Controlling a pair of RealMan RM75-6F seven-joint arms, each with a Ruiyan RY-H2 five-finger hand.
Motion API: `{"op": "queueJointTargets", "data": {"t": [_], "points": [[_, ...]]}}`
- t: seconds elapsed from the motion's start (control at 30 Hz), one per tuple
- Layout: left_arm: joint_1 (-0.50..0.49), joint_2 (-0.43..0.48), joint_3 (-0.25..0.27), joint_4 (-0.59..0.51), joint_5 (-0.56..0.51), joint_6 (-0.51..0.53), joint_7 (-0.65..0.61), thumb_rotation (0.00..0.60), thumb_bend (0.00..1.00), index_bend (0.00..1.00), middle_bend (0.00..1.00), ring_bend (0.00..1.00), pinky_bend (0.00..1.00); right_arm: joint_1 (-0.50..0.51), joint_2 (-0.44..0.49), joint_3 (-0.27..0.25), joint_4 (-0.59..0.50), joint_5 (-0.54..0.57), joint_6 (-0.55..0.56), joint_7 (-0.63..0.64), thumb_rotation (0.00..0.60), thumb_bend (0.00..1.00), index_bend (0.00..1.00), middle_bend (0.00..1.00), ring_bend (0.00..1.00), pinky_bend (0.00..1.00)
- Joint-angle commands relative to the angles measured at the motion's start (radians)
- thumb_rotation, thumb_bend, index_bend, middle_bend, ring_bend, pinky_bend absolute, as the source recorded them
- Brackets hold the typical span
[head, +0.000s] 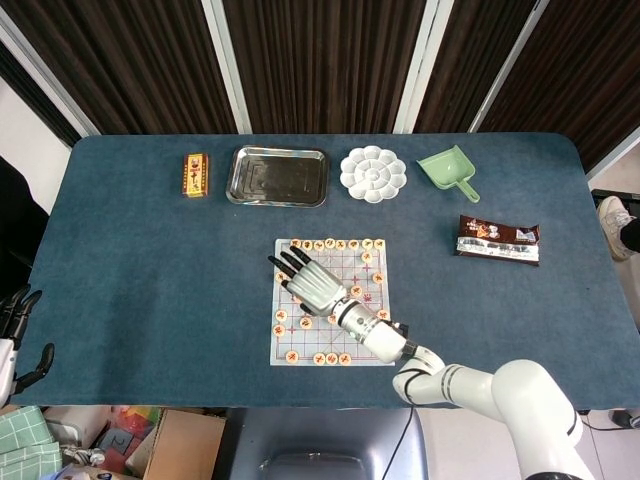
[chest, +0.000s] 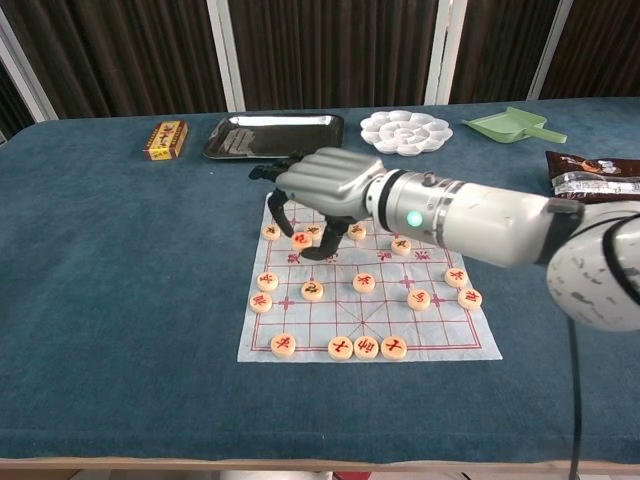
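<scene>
Starting far off to the left of the busy hand: the left hand (head: 18, 335) is hanging off the table edge with its fingers spread and nothing in them, so it's not causing any trouble. Back and to the left of the right hand, a box (chest: 165, 139) and a tray (chest: 275, 135) are sitting well apart from it, no risk there

The real action is the right hand (chest: 325, 185), which is hovering palm-down over the far left part of the board (chest: 440, 340). Its fingers are curling down narrow, and it looks like it's pinching a red-marked piece (chest: 302, 239) between thumb and fingertips, right under the palm and lifted a little clear of the board. The grip is looking pretty shallow to me, so the piece is at risk of popping out and rolling. Another piece (chest: 271, 231) is lying just left of the fingertips, and one (chest: 357, 231) just right of the thumb, so any sideways drift is going to be knocking those off their spots. Dragging low could also be bunching up the thin board sheet and shifting everything on it

Further back and right of the hand, the palette (chest: 405, 131), scoop (chest: 505, 126) and snack bar (chest: 590, 175) are sitting well out of reach
</scene>
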Motion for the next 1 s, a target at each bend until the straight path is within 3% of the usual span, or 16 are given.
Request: {"op": "queueJointTargets", "data": {"t": [0.03,0.37,1.0], "points": [[0.000,-0.001,0.001,-0.001,0.003,0.001,0.004,0.600,0.44,0.00,0.00,0.00,0.06,-0.051,0.081,-0.028,-0.085,-0.017,0.050,0.004,0.600,0.44,0.67,0.08,0.00,0.00],[-0.007,-0.012,0.006,-0.006,0.013,-0.008,0.028,0.600,0.44,0.00,0.00,0.00,0.06,-0.121,0.182,-0.088,-0.164,-0.046,0.093,0.009,0.600,0.44,0.67,0.09,0.00,0.00],[-0.006,-0.009,0.008,-0.001,0.018,-0.005,0.015,0.600,0.44,0.00,0.00,0.00,0.06,-0.106,0.081,-0.095,-0.023,-0.046,0.026,0.031,0.600,0.44,0.67,0.09,0.00,0.00]]}}
